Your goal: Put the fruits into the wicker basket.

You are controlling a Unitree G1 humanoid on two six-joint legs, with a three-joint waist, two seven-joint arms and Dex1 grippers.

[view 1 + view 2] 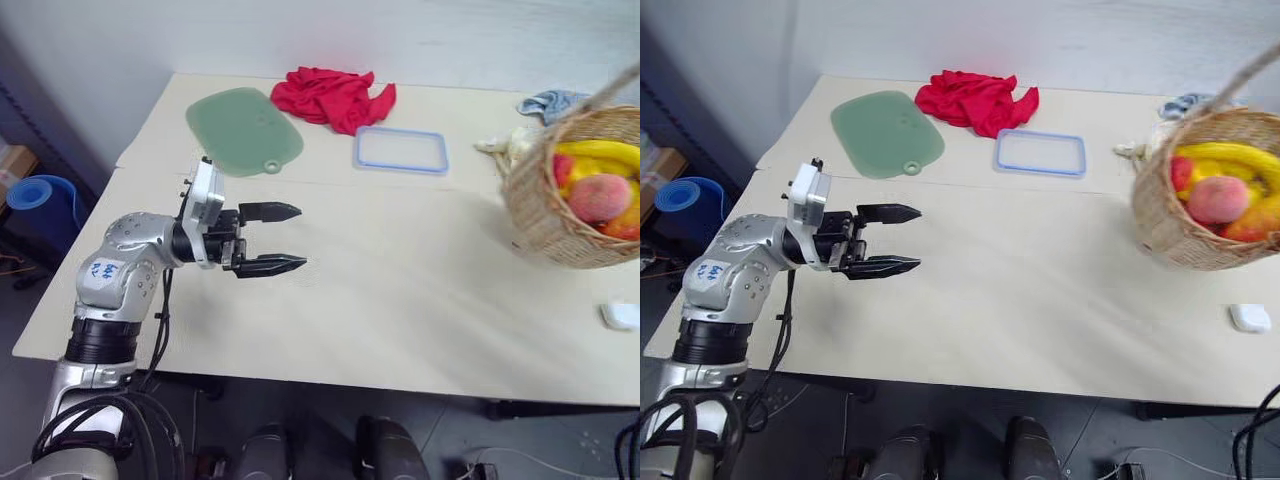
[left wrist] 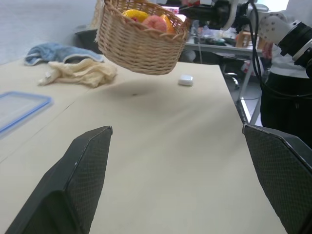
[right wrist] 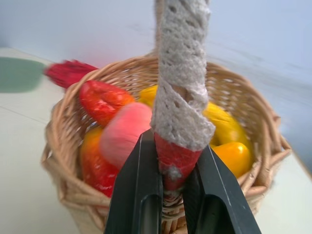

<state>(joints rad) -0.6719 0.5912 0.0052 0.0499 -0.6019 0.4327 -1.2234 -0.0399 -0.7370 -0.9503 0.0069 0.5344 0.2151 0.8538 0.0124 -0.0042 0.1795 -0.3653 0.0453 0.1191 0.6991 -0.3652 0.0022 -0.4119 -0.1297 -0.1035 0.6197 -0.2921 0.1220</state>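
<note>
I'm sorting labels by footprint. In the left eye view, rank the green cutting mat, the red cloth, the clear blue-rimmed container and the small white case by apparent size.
1. Green cutting mat, largest.
2. Crumpled red cloth, slightly smaller; its folds make this close.
3. Clear blue-rimmed rectangular container.
4. Small white rounded case, smallest, though cut off by the picture's edge.

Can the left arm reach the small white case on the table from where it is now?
Probably not without a long stretch. The left gripper, jaws open, hovers at the table's left side, while the small white case lies near the far right edge. The bare table between them blocks nothing.
</note>
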